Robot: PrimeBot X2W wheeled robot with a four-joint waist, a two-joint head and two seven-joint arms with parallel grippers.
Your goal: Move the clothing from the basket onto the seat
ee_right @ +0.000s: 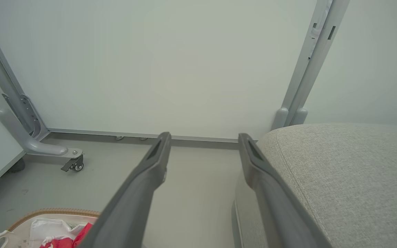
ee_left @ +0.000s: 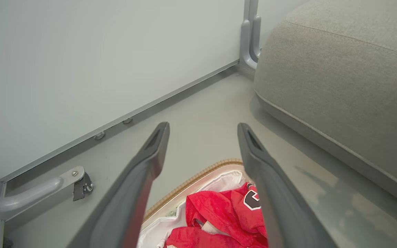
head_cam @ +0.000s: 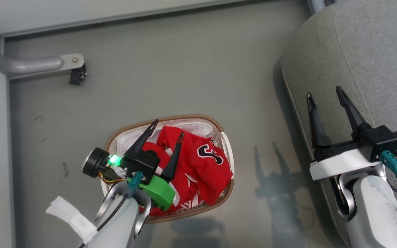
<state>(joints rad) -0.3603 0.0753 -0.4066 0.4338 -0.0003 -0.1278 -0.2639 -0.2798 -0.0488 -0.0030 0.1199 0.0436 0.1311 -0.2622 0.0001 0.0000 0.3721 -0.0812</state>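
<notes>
Looking down from the head: smooth, matte grey-green floor, bounded at 12 o'clock by a flat pale wall panel with a metal base rail.

At 6 to 7 o'clock, small oval basket of white perforated plastic, with a brown woven-look rim. White crumpled liner showing along its 10 o'clock side.

Heaped inside, filling most of the basket, the clothing: soft, rumpled red fabric with white stripes. On top, 1 dark navy block letter edged in white, facing up. All of it inside the basket.

At 2 to 3 o'clock, the seat: large grey cushion in coarse woven upholstery, with a rounded corner and a stitched seam along the edge. Well apart from the basket, bare floor between.

Left gripper hanging above the basket, its 2 long, tapered dark fingers spread wide and holding nothing, tips over the liner and the red heap. Behind them, a bright green plastic mount and a small lit green light.

Right gripper at 4 o'clock, above the seat's near edge. Its 2 fingers likewise spread wide and empty, pointing toward 12 o'clock from a white mount and a pale rounded forearm.

At 10 o'clock, curved grey metal leg ending in a small black caster.
</notes>
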